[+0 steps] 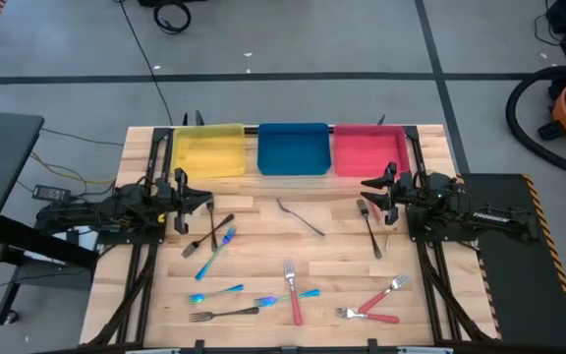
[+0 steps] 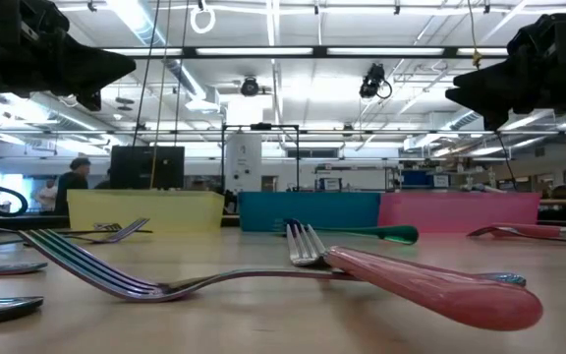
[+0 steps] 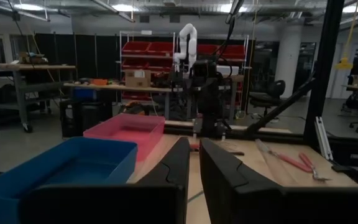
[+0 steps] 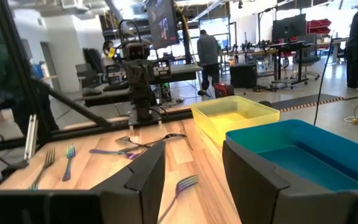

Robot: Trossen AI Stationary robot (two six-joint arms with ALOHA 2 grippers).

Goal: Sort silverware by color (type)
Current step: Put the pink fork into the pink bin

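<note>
Both grippers, left (image 1: 207,204) and right (image 1: 365,184), hover empty, only the right with fingers parted. The forks (image 1: 293,292) lie scattered (several crossing), so a grasp could lift two colors together.

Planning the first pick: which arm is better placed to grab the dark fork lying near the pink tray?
Right. The right gripper hovers beside the dark fork; the left gripper waits across the table.
</note>
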